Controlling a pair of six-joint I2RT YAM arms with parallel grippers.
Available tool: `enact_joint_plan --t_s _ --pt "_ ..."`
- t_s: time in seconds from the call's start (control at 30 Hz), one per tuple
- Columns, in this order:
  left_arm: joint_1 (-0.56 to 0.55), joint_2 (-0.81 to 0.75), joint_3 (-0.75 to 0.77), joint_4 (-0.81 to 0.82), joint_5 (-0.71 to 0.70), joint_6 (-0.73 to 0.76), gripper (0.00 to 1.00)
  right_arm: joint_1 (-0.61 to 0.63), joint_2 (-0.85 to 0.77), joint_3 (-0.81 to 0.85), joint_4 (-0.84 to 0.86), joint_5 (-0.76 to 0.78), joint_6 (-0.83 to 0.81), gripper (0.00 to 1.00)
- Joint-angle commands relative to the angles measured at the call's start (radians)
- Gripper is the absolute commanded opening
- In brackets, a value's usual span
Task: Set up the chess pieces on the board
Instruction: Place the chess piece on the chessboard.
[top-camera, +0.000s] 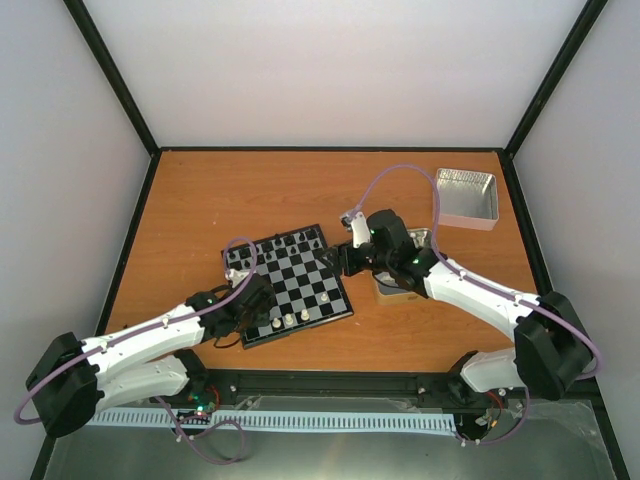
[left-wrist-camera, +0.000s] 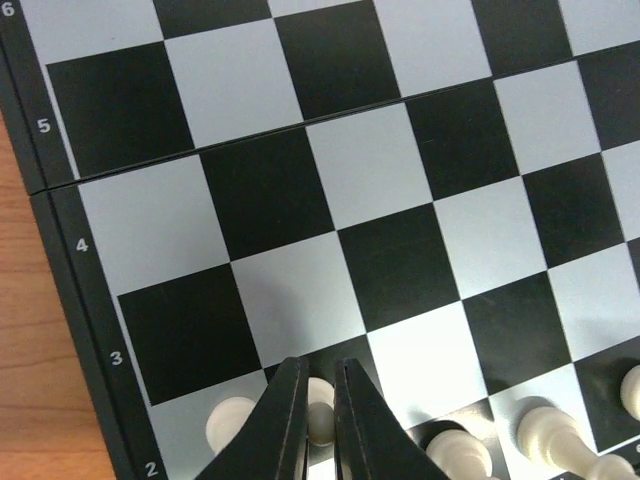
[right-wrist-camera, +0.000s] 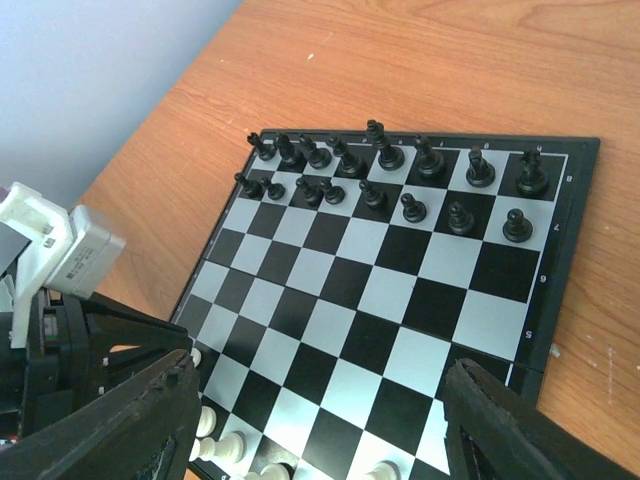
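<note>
The board (top-camera: 300, 280) lies mid-table, and its squares fill the left wrist view (left-wrist-camera: 380, 170). Several cream-white chess pieces (top-camera: 290, 319) stand along its near edge. My left gripper (top-camera: 262, 303) is low over the near-left corner. In the left wrist view its gripper (left-wrist-camera: 320, 425) is shut on a small white piece (left-wrist-camera: 320, 412) standing on row 2, with another white piece (left-wrist-camera: 230, 425) just left of it. My right gripper (top-camera: 346, 258) hovers at the board's right edge. In the right wrist view it (right-wrist-camera: 320, 440) is wide open and empty above the board (right-wrist-camera: 400, 290). White pieces (right-wrist-camera: 225, 447) show near its left finger.
Black chessmen (top-camera: 285, 245) fill the two far rows, which also show in the right wrist view (right-wrist-camera: 400, 170). An open silver tin (top-camera: 466, 198) sits at the far right. A second tin (top-camera: 398, 287) lies partly under my right arm. Black frame rails edge the table.
</note>
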Motion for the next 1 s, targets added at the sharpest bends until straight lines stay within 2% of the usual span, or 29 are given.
enact_joint_plan --t_s 0.0,0.4,0.7,0.83,0.93,0.97 --pt "-0.012 -0.004 0.002 0.059 -0.003 0.001 0.01 -0.003 0.018 0.006 0.014 0.003 0.004 0.67" --pt "-0.011 -0.003 -0.026 0.055 -0.003 -0.025 0.02 -0.003 0.021 0.008 0.007 0.014 0.002 0.66" --pt "-0.011 -0.003 0.007 0.050 0.003 -0.017 0.19 -0.003 0.013 0.017 -0.002 0.028 0.009 0.66" --pt "-0.011 -0.020 0.052 0.003 -0.021 -0.013 0.27 -0.011 -0.013 0.021 -0.033 0.110 0.053 0.66" --pt "-0.012 -0.035 0.089 -0.026 -0.032 -0.006 0.29 -0.042 -0.036 0.017 -0.076 0.213 0.108 0.66" --pt "-0.011 -0.061 0.131 -0.042 -0.047 0.003 0.30 -0.087 -0.059 0.002 -0.132 0.314 0.174 0.66"
